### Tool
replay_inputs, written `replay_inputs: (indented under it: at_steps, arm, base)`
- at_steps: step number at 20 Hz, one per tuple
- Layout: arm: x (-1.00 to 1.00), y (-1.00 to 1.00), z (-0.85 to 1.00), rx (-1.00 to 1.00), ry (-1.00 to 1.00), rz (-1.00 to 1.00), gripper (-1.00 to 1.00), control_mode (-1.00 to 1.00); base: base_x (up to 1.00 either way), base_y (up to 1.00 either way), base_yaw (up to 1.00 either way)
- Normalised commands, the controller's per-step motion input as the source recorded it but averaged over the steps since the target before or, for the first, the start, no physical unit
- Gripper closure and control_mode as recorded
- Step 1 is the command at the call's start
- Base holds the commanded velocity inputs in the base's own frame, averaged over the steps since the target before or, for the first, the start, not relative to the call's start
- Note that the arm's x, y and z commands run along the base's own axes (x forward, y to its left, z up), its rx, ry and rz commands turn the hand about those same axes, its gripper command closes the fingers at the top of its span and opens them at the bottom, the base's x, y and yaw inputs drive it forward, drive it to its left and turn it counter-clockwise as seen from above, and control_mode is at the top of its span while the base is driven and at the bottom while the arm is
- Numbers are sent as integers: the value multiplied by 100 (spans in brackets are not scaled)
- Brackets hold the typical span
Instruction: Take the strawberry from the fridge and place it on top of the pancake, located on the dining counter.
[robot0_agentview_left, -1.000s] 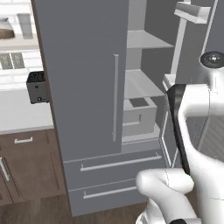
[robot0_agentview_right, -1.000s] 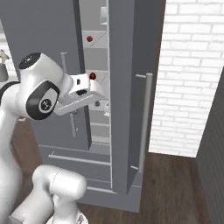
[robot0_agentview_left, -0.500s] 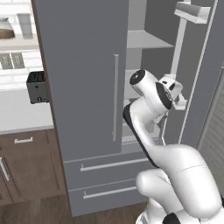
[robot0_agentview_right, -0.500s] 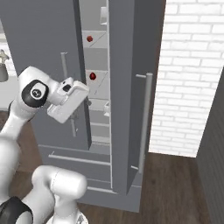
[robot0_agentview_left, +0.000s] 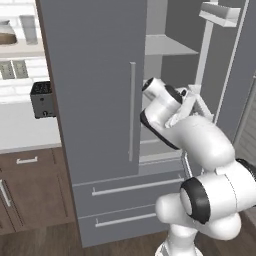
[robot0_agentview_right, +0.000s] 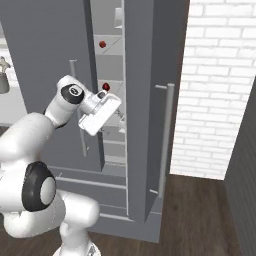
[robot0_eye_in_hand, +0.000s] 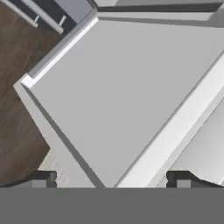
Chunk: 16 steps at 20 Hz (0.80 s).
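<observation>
So the gripper (robot0_eye_in_hand: 112, 179) has its fingers spread wide with nothing between them. In the hand view the two dark tips sit at opposite sides of the bottom, looking onto the pale grey inner face of the fridge's open right door, with a bit of wood floor (robot0_eye_in_hand: 17, 65) off to one side. No fruit on that patch of door as far as I can see.

Pulling back: the hand is tucked into the gap of the fridge (robot0_agentview_left: 95, 100), whose right door (robot0_agentview_right: 155, 100) stands open while the left one is closed. In the right base view the white hand block sits at mid height just inside the opening. There's a small red thing that I'd guess is the strawberry (robot0_agentview_right: 106, 86), on a shelf just above and behind the hand, apparently not touching it. Another red blob (robot0_agentview_right: 102, 44) sits on a higher shelf, so I honestly can't tell which one is the target.

Progress-wise, I'd call this early: fridge open, arm reaching in, nothing grabbed. Still left: pick the berry, back out, get over to the dining counter and drop it on the pancake.
</observation>
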Motion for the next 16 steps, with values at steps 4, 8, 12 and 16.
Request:
replay_inputs:
  at_steps: [4, 8, 12, 16]
  arm:
    - [23, -48, -45, -4, 31, -5, -100, -100]
    - [8, -69, -52, 0, 32, -9, -100, -100]
    - [0, -87, -32, 0, 17, -9, -100, -100]
    - [-5, -47, -2, 0, -3, -2, -100, -100]
  base:
    - [0, 0, 0]
    - [0, 0, 0]
    - [0, 0, 0]
    - [0, 0, 0]
